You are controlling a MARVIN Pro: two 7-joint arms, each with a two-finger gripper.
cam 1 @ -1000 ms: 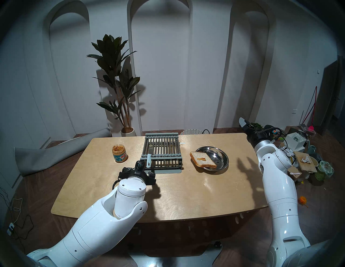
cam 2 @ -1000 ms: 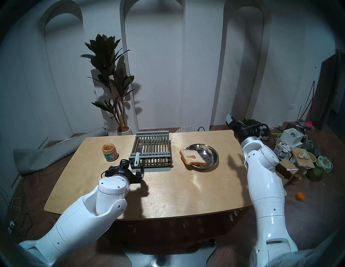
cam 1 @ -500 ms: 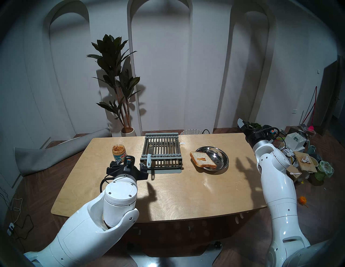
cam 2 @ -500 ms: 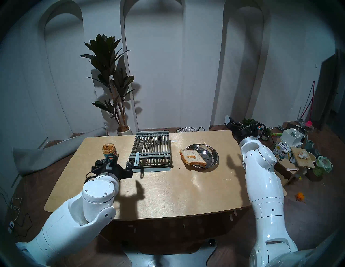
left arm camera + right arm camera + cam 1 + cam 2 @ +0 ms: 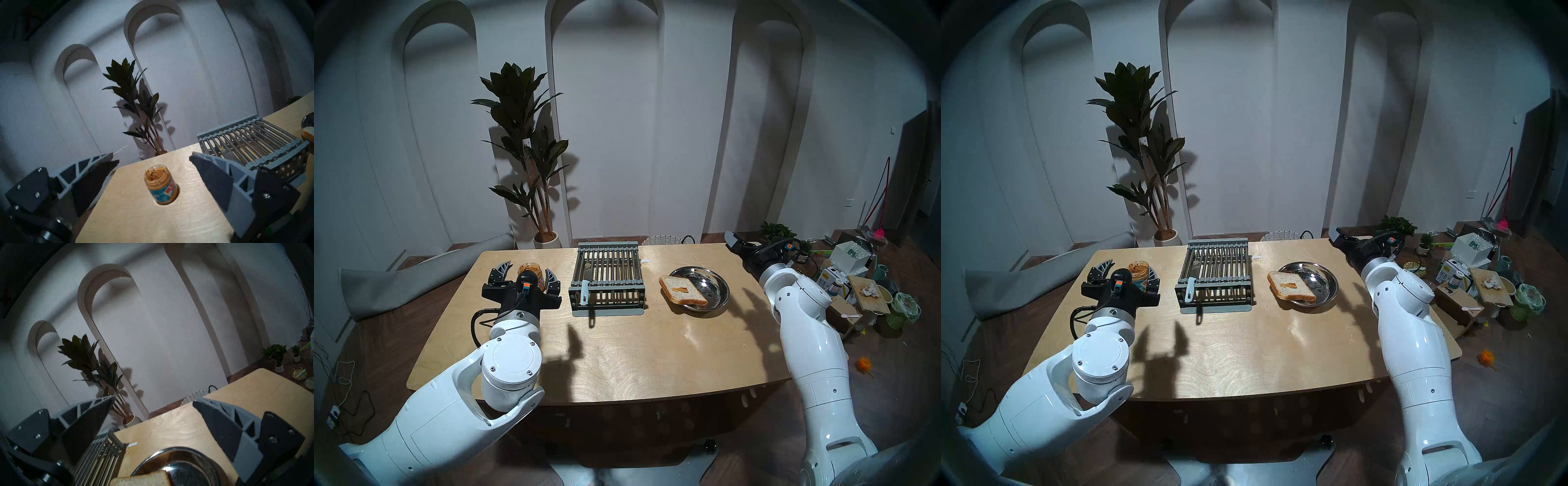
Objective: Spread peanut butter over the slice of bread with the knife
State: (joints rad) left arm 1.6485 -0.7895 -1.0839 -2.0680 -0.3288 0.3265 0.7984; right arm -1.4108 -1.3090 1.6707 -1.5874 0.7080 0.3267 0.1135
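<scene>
The open peanut butter jar (image 5: 533, 269) (image 5: 160, 183) stands on the table's left part. My left gripper (image 5: 527, 266) (image 5: 151, 156) is open just in front of it, a finger on either side and apart from it. The knife (image 5: 584, 292) (image 5: 1189, 288) lies on the rack's front left corner, its pale blue handle hanging over the edge. The slice of bread (image 5: 673, 284) (image 5: 142, 479) leans on the steel plate (image 5: 721, 283) (image 5: 169, 450) and carries a small dab of peanut butter. My right gripper (image 5: 734, 241) (image 5: 153, 400) hovers open and empty over the table's right part, to the right of the plate.
A grey slatted rack (image 5: 607, 271) (image 5: 251, 135) stands mid-table between jar and plate. Behind the table are a potted plant (image 5: 524, 142) and a wicker basket (image 5: 660, 240). A rolled grey mat (image 5: 415, 281) lies on the floor at the left, and clutter (image 5: 857, 281) at the right.
My left arm swung left from the rack's front corner to the jar, gripper staying open. My right gripper moved left and lower, over the table's right part.
</scene>
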